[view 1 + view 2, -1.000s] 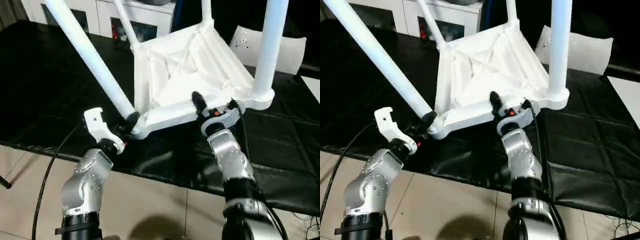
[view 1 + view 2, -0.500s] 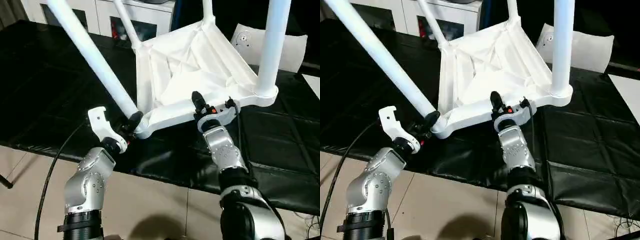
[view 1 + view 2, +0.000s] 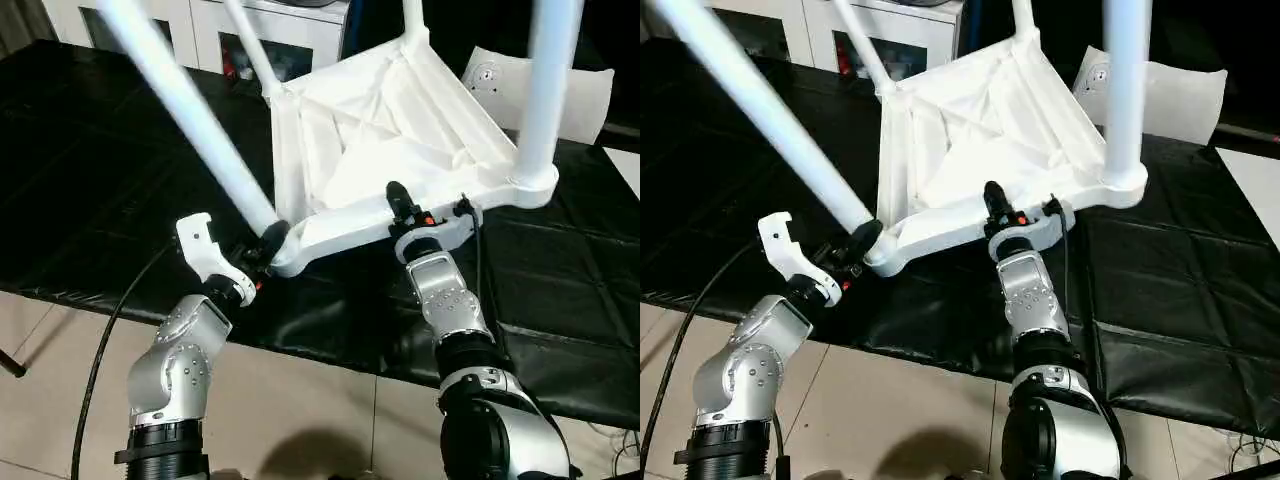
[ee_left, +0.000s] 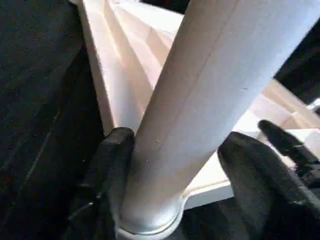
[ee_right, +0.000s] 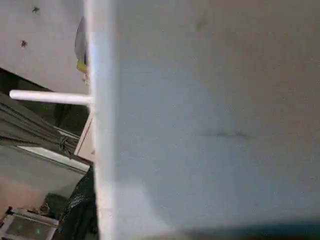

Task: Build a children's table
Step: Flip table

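— White plastic is filling the middle of the head view: the children's table [image 3: 390,140] is lying upside down on the black mat [image 3: 90,170], four legs pointing up.

— What are the grippers doing?

— The left gripper [image 4: 175,175] is straddling the near-left leg [image 3: 190,120] at its corner socket, one finger [image 4: 112,160] touching it, the other standing just off. The right gripper [image 3: 400,205] is sitting at the tabletop's near rim; I cannot tell whether it is gripping.

— Advice?

— I'd be steadying the top while turning the table over onto its legs.

— Surroundings?

— White cabinets [image 3: 200,30] are standing upper left, a whitish bag [image 3: 590,90] is lying upper right, and beige tiled floor [image 3: 300,410] is showing below.
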Robot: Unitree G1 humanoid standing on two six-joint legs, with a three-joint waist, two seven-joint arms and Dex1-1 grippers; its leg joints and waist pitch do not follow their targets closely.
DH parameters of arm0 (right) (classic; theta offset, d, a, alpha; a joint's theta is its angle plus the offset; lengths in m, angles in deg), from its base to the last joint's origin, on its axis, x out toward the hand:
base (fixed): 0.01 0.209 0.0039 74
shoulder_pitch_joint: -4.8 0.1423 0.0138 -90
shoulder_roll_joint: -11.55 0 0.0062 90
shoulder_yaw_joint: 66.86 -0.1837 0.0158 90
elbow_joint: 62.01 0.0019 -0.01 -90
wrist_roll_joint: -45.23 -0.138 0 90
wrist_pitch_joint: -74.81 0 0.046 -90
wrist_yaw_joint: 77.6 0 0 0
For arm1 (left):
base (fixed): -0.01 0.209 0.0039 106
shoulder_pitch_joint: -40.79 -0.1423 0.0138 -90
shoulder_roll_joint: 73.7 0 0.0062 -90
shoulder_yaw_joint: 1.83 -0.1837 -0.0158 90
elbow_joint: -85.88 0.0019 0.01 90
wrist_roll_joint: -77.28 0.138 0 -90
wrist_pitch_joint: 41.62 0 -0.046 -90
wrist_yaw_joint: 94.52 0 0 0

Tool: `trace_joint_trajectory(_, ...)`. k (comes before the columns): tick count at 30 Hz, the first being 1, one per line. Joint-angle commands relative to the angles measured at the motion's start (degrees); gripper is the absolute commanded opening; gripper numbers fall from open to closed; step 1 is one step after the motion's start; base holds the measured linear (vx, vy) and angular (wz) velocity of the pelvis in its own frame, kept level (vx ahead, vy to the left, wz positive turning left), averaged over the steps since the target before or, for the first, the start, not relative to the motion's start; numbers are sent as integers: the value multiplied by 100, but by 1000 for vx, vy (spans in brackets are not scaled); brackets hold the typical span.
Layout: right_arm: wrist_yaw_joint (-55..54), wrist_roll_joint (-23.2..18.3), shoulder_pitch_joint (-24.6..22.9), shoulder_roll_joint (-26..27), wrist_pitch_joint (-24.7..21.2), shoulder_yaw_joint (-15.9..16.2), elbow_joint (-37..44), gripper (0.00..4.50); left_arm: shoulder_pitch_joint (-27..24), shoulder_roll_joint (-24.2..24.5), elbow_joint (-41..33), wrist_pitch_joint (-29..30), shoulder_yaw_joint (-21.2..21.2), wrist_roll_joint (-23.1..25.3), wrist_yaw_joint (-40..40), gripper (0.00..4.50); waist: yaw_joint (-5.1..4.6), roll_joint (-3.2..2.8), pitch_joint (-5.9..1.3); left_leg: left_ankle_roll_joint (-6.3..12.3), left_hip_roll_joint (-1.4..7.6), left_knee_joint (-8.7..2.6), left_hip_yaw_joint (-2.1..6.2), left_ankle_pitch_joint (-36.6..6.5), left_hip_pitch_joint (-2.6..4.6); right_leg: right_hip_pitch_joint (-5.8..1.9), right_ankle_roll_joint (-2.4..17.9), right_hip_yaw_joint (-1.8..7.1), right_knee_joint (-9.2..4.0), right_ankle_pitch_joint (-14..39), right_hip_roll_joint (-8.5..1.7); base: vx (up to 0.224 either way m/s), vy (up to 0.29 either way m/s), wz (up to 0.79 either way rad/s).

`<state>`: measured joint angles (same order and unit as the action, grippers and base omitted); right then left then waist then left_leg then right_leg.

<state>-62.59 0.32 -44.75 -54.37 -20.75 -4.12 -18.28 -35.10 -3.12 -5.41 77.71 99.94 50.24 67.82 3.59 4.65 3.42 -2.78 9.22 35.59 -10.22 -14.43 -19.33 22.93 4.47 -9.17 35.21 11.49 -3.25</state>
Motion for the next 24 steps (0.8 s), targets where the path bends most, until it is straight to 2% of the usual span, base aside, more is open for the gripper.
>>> trace_joint_trajectory(1,-24,90,503,296,104,65,205,201,8,-65,79,282,-433,-118,-327,342,-6,-58,-438,710,540,-359,198,849,-25,-407,821,615,-274,-245,-771,0,0,0)
trace_joint_trajectory(2,-34,91,504,269,138,64,238,201,-10,-5,53,284,-467,-126,-426,352,-7,-57,-438,744,534,-358,196,857,-37,-412,828,614,-270,-252,-771,0,0,0)
trace_joint_trajectory(4,-61,179,499,209,231,106,300,201,-93,152,-47,315,-528,-141,-551,359,1,-93,-422,775,543,-366,197,735,-39,-399,797,598,-305,-52,-760,0,0,0)
trace_joint_trajectory(5,-64,222,495,185,276,133,338,201,-142,227,-100,328,-561,-147,-617,359,-2,-93,-413,721,547,-374,196,638,-44,-400,758,593,-321,137,-757,0,0,0)
trace_joint_trajectory(6,-72,275,483,152,322,170,414,201,-236,353,-185,327,-623,-119,-718,359,0,-115,-415,693,548,-372,195,610,-44,-402,749,594,-324,194,-758,0,0,0)
trace_joint_trajectory(8,-171,396,456,56,436,228,590,201,-490,647,-369,312,-722,-20,-922,359,0,-119,-415,636,555,-375,205,644,-48,-404,726,593,-313,227,-754,0,0,0)
trace_joint_trajectory(9,-265,556,420,-43,503,313,735,201,-678,866,-504,267,-771,83,-1049,361,-4,-223,-414,626,549,-367,206,716,-35,-379,748,590,-295,127,-737,0,0,0)
trace_joint_trajectory(10,-265,556,420,-43,503,313,735,201,-678,866,-504,267,-771,83,-1049,362,-22,-180,-418,623,558,-363,202,777,-33,-384,760,591,-287,14,-723,0,0,0)
trace_joint_trajectory(11,-514,868,348,-222,548,476,1040,201,-956,1198,-793,263,-797,162,-1249,362,-9,-250,-429,627,544,-350,210,847,-37,-387,801,591,-251,-108,-728,0,0,0)
trace_joint_trajectory(12,-514,868,348,-222,548,476,1040,201,-956,1198,-793,263,-797,162,-1249,370,-17,-232,-430,633,551,-351,213,893,-42,-388,807,594,-253,-172,-726,0,0,0)
trace_joint_trajectory(13,-698,1129,275,-358,556,613,1313,201,-1094,1388,-1054,270,-790,168,-1336,378,-14,-283,-420,651,515,-341,194,859,-43,-375,830,598,-247,-243,-713,0,0,0)
trace_joint_trajectory(14,-737,1193,255,-389,558,645,1380,201,-1117,1424,-1116,267,-789,174,-1342,378,-14,-259,-414,633,518,-345,197,836,-47,-378,832,602,-256,-249,-714,0,0,0)
trace_joint_trajectory(15,-820,1335,204,-457,541,718,1552,201,-1166,1539,-1248,161,-842,261,-1395,378,-9,-265,-413,622,493,-349,193,794,-74,-398,836,601,-241,-292,-699,0,0,0)
trace_joint_trajectory(17,-992,1554,112,-554,505,803,1846,201,-1196,1735,-1406,-81,-987,490,-1491,384,28,-270,-366,517,483,-380,180,436,-61,-386,619,597,-336,253,-670,0,0,0)
trace_joint_trajectory(18,-1134,1762,13,-646,481,899,2122,201,-1174,1856,-1518,-308,-1088,655,-1522,384,20,-248,-365,472,476,-382,167,361,-63,-389,562,599,-340,380,-663,0,0,0)
trace_joint_trajectory(19,-1154,1789,0,-658,478,911,2155,201,-1169,1868,-1530,-332,-1098,673,-1521,384,49,-263,-362,390,479,-387,174,305,-51,-382,440,600,-353,501,-648,0,0,0)
trace_joint_trajectory(20,-1322,2087,-120,-780,435,1055,2428,201,-1070,1970,-1575,-555,-1193,850,-1522,384,42,-244,-360,354,487,-395,179,291,-62,-384,403,601,-349,529,-646,0,0,0)
trace_joint_trajectory(21,-1434,2308,-195,-851,414,1147,2583,201,-1003,2047,-1594,-676,-1273,980,-1536,384,61,-255,-359,301,486,-397,181,277,-35,-362,284,597,-366,581,-626,0,0,0)
trace_joint_trajectory(24,-1638,2609,-306,-937,350,1267,2825,201,-901,2159,-1650,-791,-1402,1164,-1532,384,73,-226,-348,192,471,-418,183,140,-45,-370,127,599,-391,774,-630,0,0,0)
